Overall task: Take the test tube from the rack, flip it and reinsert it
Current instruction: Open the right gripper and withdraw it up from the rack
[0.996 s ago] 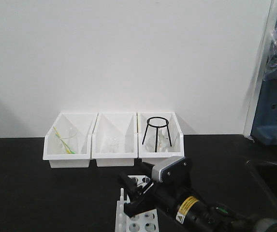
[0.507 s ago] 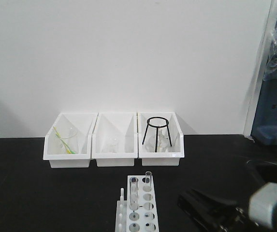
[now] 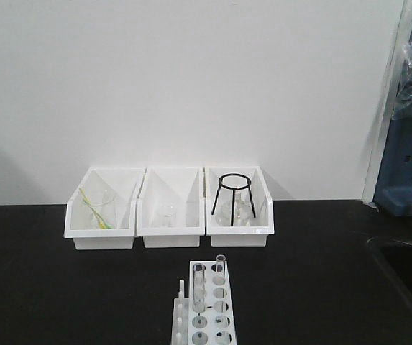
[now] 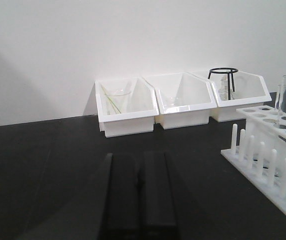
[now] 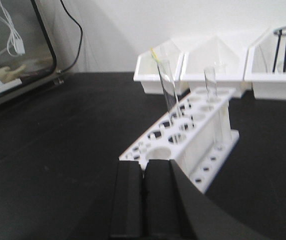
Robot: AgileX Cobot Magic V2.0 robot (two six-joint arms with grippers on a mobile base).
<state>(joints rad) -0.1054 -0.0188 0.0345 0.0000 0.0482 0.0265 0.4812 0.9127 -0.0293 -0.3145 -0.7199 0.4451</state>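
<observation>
We are seeing the main risk in the glass itself: the test tube (image 5: 168, 89) is leaning in its hole of the rack (image 5: 192, 135), so if our right tool (image 5: 143, 200) is coming at it a little off line, it may push the tube sideways, knock the second tube (image 5: 211, 90) standing just beside it, or drag the light rack over the table (image 3: 62, 287). A grip that is too weak may also let the smooth tube slip while we are turning it, and then the round end may miss the hole when we are putting it back. In the front view the two tubes (image 3: 199, 277) are standing in different rows of the rack (image 3: 204, 316), near the three white bins (image 3: 170, 208), and neither arm is showing there. In the right wrist view our right tool is resting low with its two fingers pressed together and holding nothing; the leaning tube is ahead of it and a little to the right, well apart, with the near end of the rack lying between. Our left tool (image 4: 137, 195) is also closed together and empty, and the rack (image 4: 267, 160) is standing off to its right side, the tubes (image 4: 285, 100) rising at its far end.
</observation>
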